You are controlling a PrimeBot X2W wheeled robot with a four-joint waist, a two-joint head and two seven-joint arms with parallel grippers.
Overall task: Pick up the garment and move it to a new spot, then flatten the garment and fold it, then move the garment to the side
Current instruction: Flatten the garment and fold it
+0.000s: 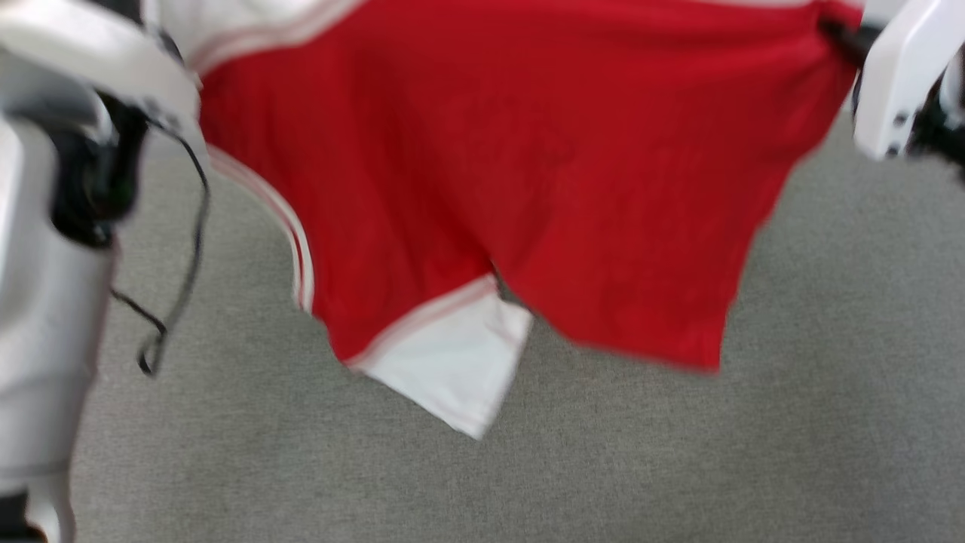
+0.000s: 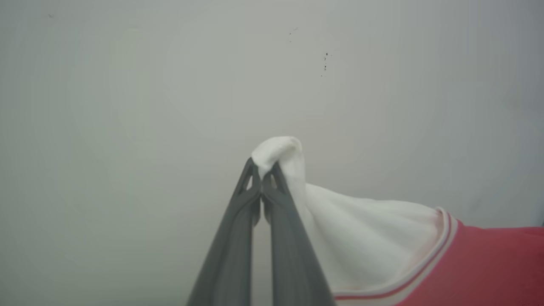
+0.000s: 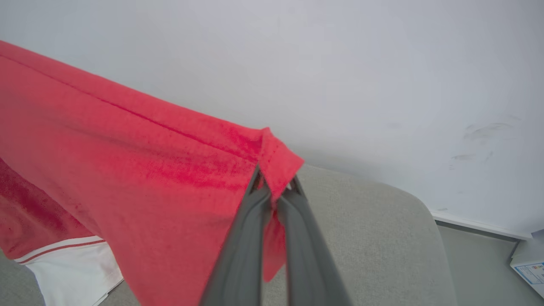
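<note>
red cloth stretches between the two raised arms. the garment [image 1: 528,173] hangs spread across the far half of the head view, above the grey woven surface [image 1: 754,452]. its loose edge sags toward the near side, and one white sleeve [image 1: 452,369] with striped trim dangles lowest. whether that sleeve touches the surface cannot be told.

the left forearm [image 1: 90,68], pale and blurred, is held high at the far left, with a black cable [image 1: 185,249] looping down beside it. in its wrist view the left gripper [image 2: 262,170] has its dark fingers pressed together, pinching a fold of the other white sleeve at their tips. the right forearm [image 1: 897,83] is raised at the far right. the right gripper [image 3: 274,187] is likewise closed, nipping a hemmed red corner of the garment.

the surface ends in a rounded corner [image 3: 408,204]. beyond it stands a pale wall [image 3: 340,63] with faint scuffs, a white skirting board [image 3: 476,223] and a grey floor. a white printed box [image 3: 529,267] lies at the far right.
</note>
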